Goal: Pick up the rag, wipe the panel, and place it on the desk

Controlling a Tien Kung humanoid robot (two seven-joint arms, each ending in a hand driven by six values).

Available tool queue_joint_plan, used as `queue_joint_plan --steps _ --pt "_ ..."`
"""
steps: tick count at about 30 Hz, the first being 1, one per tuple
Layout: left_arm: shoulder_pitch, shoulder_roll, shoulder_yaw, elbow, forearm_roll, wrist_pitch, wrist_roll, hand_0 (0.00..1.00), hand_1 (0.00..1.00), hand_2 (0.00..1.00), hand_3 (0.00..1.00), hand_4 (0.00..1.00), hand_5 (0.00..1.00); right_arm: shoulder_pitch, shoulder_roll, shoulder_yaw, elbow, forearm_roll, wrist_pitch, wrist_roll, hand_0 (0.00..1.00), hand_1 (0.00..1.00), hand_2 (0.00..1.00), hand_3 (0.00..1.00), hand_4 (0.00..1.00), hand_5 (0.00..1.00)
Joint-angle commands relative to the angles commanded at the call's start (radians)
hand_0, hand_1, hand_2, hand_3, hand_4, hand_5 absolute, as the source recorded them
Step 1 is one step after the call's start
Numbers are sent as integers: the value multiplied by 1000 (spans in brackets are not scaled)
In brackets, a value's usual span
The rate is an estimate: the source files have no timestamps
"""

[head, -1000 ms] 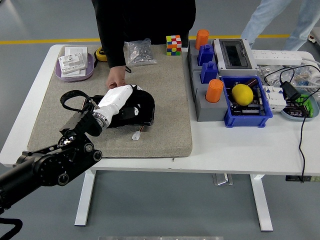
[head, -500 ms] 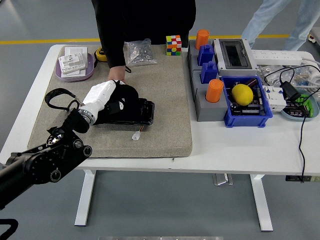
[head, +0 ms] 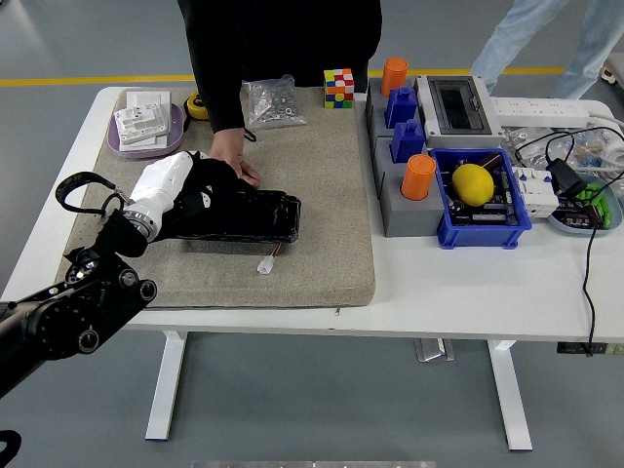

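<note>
The left robot hand is down on the left end of the black panel, its white shell on top and its dark fingers curled over a dark bundle that looks like the rag, pressed against the panel; black on black there, so the rag's outline is hard to pick out. Right beside it, a person's hand comes down from the far side and rests at the panel's upper left corner, touching that same dark bundle. The panel lies flat on a grey-brown mat covering the left half of the white surface, and just in front of the panel sits a small clear plug on the mat. At the mat's far left corner there's a purple tray stacked with white switch plates, a yellow tape measure next to it, then a clear bag of small metal parts and a colourful puzzle cube. Off the mat to the right, grey blocks carry blue pieces and two orange cups; a blue bin holds a yellow ball. A grey electrical box, a white power strip and black cables fill the right end. Beyond is grey floor with a yellow line, and a second person's legs at the top right.
</note>
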Motion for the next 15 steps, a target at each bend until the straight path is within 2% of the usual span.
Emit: queue_joint_plan --steps 15 --pt "29 42 -89 15 24 7 5 299 222 600 424 2 2 -3 -4 10 2 -4 -2 -5 708 590 679 626 998 621"
